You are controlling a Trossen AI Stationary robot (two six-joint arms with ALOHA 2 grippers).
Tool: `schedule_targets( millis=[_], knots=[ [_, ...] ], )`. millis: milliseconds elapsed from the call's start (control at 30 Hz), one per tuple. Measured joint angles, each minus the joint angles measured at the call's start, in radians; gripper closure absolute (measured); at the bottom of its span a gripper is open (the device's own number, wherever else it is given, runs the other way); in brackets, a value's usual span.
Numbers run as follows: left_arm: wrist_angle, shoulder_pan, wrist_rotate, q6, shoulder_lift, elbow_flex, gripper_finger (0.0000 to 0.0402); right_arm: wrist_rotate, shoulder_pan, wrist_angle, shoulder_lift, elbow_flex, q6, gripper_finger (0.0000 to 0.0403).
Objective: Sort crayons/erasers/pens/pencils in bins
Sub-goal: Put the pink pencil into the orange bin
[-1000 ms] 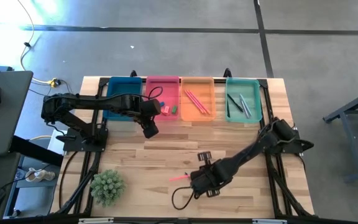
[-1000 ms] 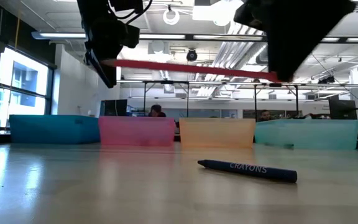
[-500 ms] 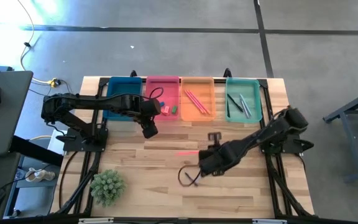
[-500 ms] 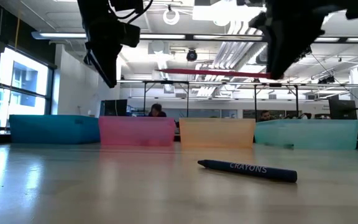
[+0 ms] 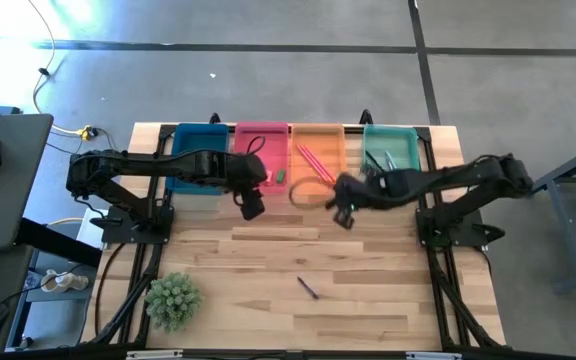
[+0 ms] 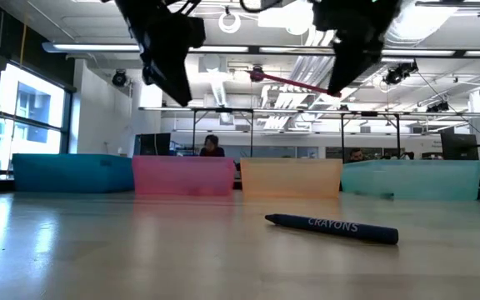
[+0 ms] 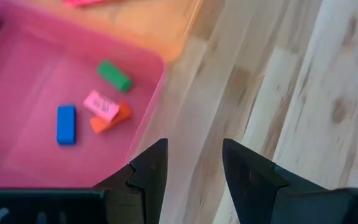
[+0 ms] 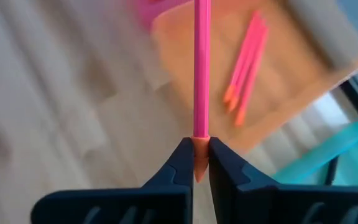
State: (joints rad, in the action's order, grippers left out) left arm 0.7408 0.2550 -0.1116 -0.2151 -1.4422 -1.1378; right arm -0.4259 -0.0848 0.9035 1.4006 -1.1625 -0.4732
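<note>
My right gripper (image 5: pixel 336 200) is shut on a pink pencil (image 8: pixel 201 62) and hovers by the near edge of the orange bin (image 5: pixel 318 175). In the low view the pencil (image 6: pixel 290 82) is high above the table. My left gripper (image 7: pixel 194 168) is open and empty, just in front of the pink bin (image 5: pixel 261 150). That bin holds blue (image 7: pixel 66 124), pink (image 7: pixel 101 106), orange-red (image 7: pixel 112 119) and green (image 7: pixel 115 76) erasers. The blue bin (image 5: pixel 200 150) and the teal bin (image 5: pixel 390 150) stand at either end of the row. A dark blue crayon (image 5: pixel 308 287) lies on the table. My right gripper pinches the pencil's orange end (image 8: pixel 199 140) between its two fingertips. The pencil sticks out sideways from the fingers, toward the table's left. It is lifted clear of the table, nearly level, with the free end a little higher.
Several pink pencils (image 5: pixel 314 160) lie in the orange bin and dark pens (image 5: pixel 388 168) in the teal bin. A green potted plant (image 5: pixel 173 298) stands near the table's front left. Bare wood lies between the bins and the crayon.
My right gripper has gone from the table's near middle toward the far edge, to the orange bin, carrying the pencil clear of the table. The pencil now points left. My left gripper has shifted a little toward the table's right.
</note>
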Motion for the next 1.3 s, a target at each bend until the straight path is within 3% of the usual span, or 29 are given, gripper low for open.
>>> schedule_targets(
  millis=[233, 567, 967, 1300],
  knots=[
    [-0.068, 0.000, 0.008, 0.065, 0.000, 0.000, 0.0261, 0.028, 0.227, -0.125, 0.009, 0.000, -0.033, 0.0397],
    [-0.083, 0.000, -0.006, 0.154, -0.001, 0.000, 0.0261, 0.192, 0.443, -0.285, 0.073, 0.000, -0.226, 0.0392],
    [-0.103, 0.000, -0.007, 0.177, -0.001, 0.000, 0.0261, 0.334, 0.473, -0.315, 0.265, 0.000, -0.286, 0.0391],
    [-0.103, 0.000, -0.004, 0.209, -0.001, 0.000, 0.0261, 0.346, 0.455, -0.290, 0.339, 0.000, -0.259, 0.0391]
  ],
)
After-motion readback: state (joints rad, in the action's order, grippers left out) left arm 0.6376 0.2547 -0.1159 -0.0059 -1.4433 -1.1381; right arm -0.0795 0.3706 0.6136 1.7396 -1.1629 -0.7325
